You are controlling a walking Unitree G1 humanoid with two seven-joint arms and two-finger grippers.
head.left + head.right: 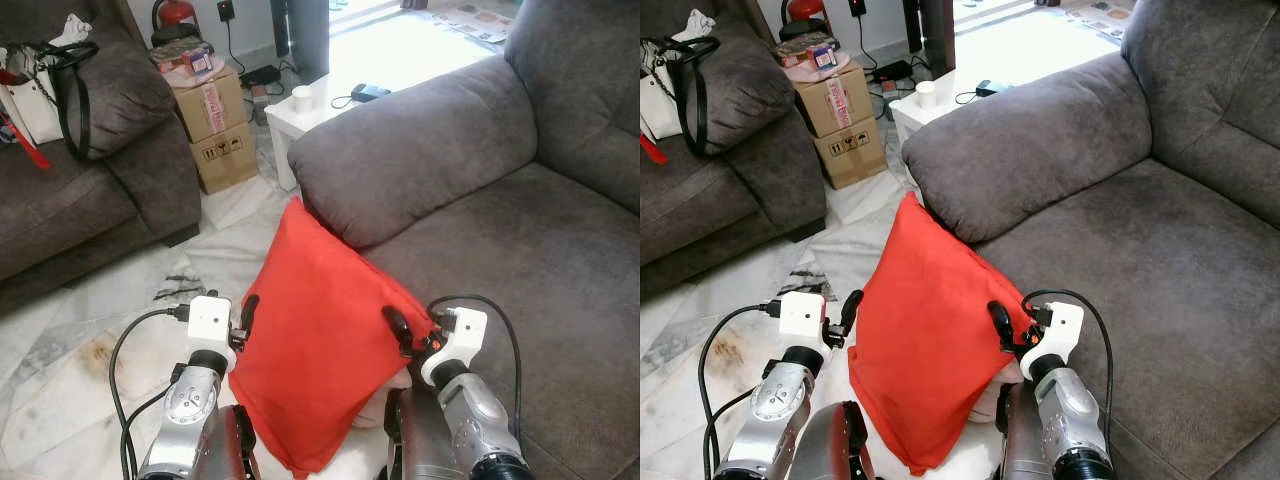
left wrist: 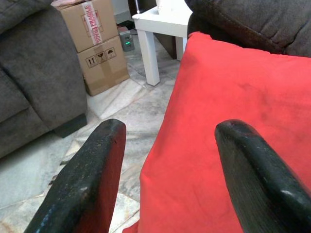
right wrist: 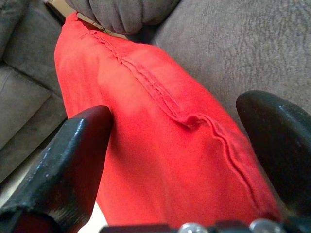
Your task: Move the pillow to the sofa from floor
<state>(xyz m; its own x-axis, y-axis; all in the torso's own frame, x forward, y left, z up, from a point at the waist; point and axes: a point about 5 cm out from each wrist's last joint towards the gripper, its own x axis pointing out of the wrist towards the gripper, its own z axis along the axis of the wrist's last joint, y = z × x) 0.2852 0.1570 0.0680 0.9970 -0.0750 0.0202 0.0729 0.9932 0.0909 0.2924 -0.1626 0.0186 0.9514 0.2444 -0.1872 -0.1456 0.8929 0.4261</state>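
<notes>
Fingers of both grippers are standing wide, left gripper (image 1: 243, 318) and right gripper (image 1: 402, 330) pressing the pillow (image 1: 318, 345) between them, lifted beside the sofa (image 1: 520, 260). Carrying seems underway; next comes swinging it over the seat. Beyond them, cardboard boxes (image 1: 215, 120) are carrying small packets on top.

pillow (image 1: 320, 350): matt red cloth | sofa (image 1: 520, 260): napped grey fabric | floor (image 1: 90, 330): glossy, probably marble | fingers (image 2: 82, 184): rough black

red pillow (image 1: 315, 330), grey sofa (image 1: 500, 230), white side table (image 1: 320, 100), brown boxes (image 1: 215, 125), pale marbled floor (image 1: 90, 330).
</notes>
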